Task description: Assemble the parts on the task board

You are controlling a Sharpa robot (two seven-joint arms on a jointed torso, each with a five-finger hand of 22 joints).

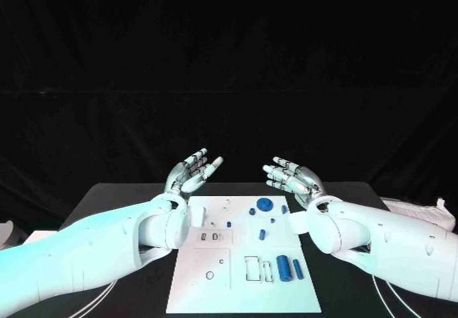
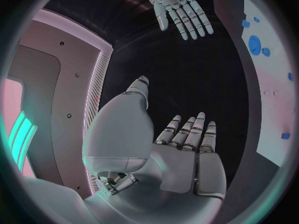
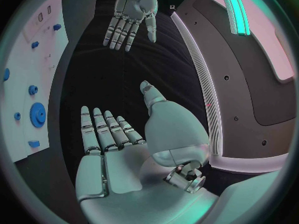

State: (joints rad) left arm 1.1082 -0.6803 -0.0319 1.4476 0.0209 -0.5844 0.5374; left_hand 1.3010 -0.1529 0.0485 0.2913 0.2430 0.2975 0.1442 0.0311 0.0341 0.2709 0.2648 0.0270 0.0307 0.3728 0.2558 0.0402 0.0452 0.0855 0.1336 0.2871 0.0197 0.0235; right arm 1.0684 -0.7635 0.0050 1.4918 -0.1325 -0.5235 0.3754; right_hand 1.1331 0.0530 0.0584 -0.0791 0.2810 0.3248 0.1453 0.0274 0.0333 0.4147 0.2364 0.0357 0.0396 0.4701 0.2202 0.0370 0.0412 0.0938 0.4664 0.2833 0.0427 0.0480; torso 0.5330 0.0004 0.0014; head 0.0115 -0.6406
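The white task board (image 1: 215,291) lies in the middle of the table. On it sit a round blue gear (image 1: 265,203), small blue pegs (image 1: 263,234) and two blue cylinders (image 1: 283,266) near its right side. My left hand (image 1: 194,171) is raised above the board's far left corner, fingers spread, holding nothing. My right hand (image 1: 292,177) hovers above the far right corner, also spread and empty. In the left wrist view my left hand (image 2: 181,154) faces the right hand (image 2: 179,7) with the board (image 2: 271,84) beside them. In the right wrist view my right hand (image 3: 118,149) faces the left hand (image 3: 131,15) next to the board (image 3: 28,74).
The black table (image 1: 124,199) extends beyond the board on both sides. A crumpled white object (image 1: 420,211) lies at the table's right edge. Thin white cables (image 1: 105,301) run along the table near the front left.
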